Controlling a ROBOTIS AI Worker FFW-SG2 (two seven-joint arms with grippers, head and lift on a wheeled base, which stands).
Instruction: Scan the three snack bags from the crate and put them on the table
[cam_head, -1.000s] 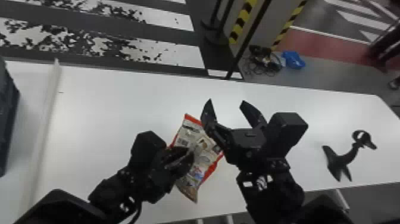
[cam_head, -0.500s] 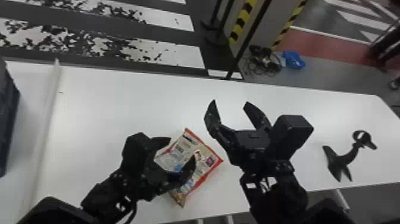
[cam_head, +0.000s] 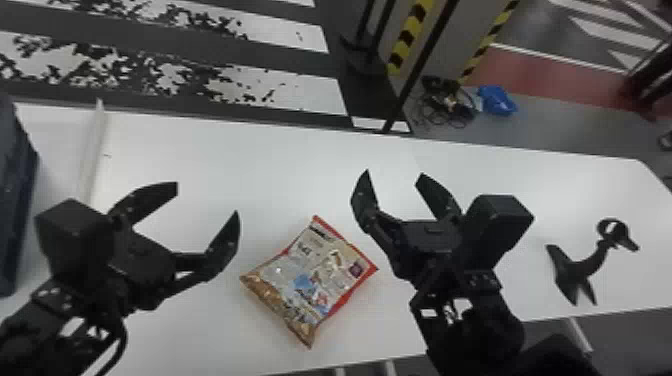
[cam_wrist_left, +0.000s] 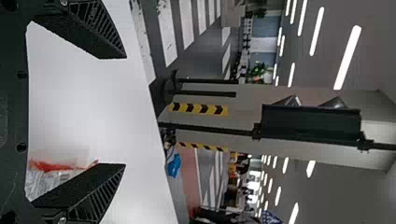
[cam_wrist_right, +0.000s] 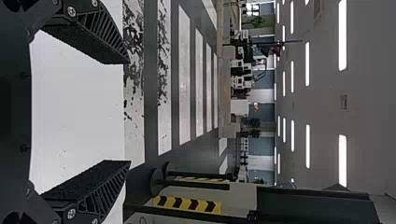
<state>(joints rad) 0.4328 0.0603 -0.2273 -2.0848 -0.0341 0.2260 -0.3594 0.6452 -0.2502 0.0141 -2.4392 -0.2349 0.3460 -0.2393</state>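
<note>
On the table (cam_head: 240, 160), between my two grippers, the bag (cam_head: 310, 280) lies flat, printed side up, one corner pointing away from me. What has just changed is my left side: a second ago the left gripper (cam_head: 207, 200) was down over the bag, then its fingers parted around it, and now it is drawn back to the bag's left, spread wide with nothing between them. The bag has settled and turned a little where it was let go. My right gripper (cam_head: 394, 173) has barely shifted; it hangs just beyond the bag's right side, fingers well apart and holding nothing. To me that reads as a release, so this bag looks placed, though I can't make out whether it has been scanned. The black stand (cam_head: 590, 265) at the right may be the scanner's holder; nothing sits in its ring. The crate (cam_head: 17, 200) is at the left edge, its inside out of my sight, so I can't count what remains. If this bag is done, I judge the next move is the left gripper going to the crate, lifted enough that its near finger doesn't snag the bag or the white ledge (cam_head: 92, 155).
</note>
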